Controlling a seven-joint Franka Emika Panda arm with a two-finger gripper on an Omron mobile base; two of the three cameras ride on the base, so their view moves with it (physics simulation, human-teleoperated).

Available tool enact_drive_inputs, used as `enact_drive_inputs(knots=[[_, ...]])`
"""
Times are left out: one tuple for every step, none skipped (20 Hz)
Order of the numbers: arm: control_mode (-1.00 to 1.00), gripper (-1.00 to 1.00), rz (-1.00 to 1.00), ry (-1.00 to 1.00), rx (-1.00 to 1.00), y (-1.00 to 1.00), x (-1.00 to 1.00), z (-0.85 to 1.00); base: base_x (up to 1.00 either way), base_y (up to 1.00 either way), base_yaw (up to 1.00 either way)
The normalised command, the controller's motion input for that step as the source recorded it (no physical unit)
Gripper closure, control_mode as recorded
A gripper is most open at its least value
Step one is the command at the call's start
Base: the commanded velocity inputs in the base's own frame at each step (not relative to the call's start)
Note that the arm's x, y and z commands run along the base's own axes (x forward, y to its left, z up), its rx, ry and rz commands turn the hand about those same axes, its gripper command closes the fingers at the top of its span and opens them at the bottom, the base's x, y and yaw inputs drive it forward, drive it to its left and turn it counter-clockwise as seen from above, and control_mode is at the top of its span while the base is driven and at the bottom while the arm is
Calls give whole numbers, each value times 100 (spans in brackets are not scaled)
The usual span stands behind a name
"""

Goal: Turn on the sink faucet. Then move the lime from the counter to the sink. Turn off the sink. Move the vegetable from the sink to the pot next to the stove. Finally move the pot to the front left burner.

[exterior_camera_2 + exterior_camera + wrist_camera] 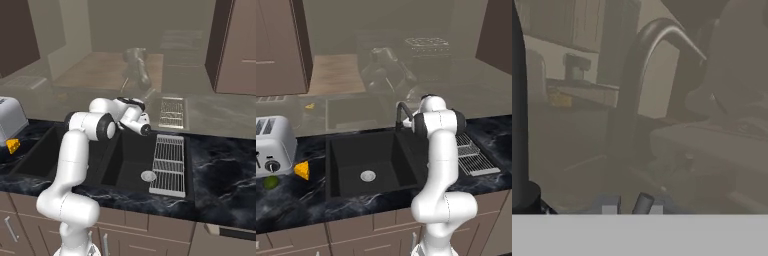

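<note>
1. In the left base view the white arm rises from the lower right of the frame and bends toward the centre, where its upper part hides part of the sink faucet (401, 111); the upright post and the dark arch of the spout show, just left of the arm's elbow, at the back rim of the sink (346, 165).
2. In the right base view the gripper (145, 129) sits a little above centre, pointing right and away from the camera, over the back edge of the sink (125, 170). The faucet itself cannot be made out there behind the hand.
3. In the hand view the black faucet column (519, 115) stands along the left edge of the frame, well to the left of the finger tips (643, 203) that rise at bottom centre. It is beside the jaws, not between them.
4. The jaws are spread: the tips stand apart with a gap between them.
5. The lime (271, 182) lies at the left edge of the left base view, on the counter (301, 200), just below the toaster (271, 145) and left of the cheese wedge (302, 170), well apart from the gripper.
6. A metal drying rack (170, 162) lies over the sink's right side, right of centre in the right base view.
</note>
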Motion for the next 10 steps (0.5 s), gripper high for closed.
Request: enact_drive_inputs(knots=[[-100, 100, 0, 10, 15, -100, -4, -40, 0, 0, 0], [-100, 100, 0, 10, 15, -100, -4, -40, 0, 0, 0], [-100, 100, 0, 10, 16, -100, -5, -42, 0, 0, 0], [-100, 100, 0, 8, 17, -100, -8, -46, 0, 0, 0], [-100, 100, 0, 7, 18, -100, -11, -50, 0, 0, 0], [-100, 100, 0, 7, 18, -100, -11, -49, 0, 0, 0], [-100, 100, 0, 7, 17, -100, -11, -49, 0, 0, 0], [-100, 100, 0, 7, 17, -100, -11, -50, 0, 0, 0], [-100, 100, 0, 6, 18, -100, -11, -50, 0, 0, 0], [-100, 100, 0, 6, 17, -100, -8, -51, 0, 0, 0]])
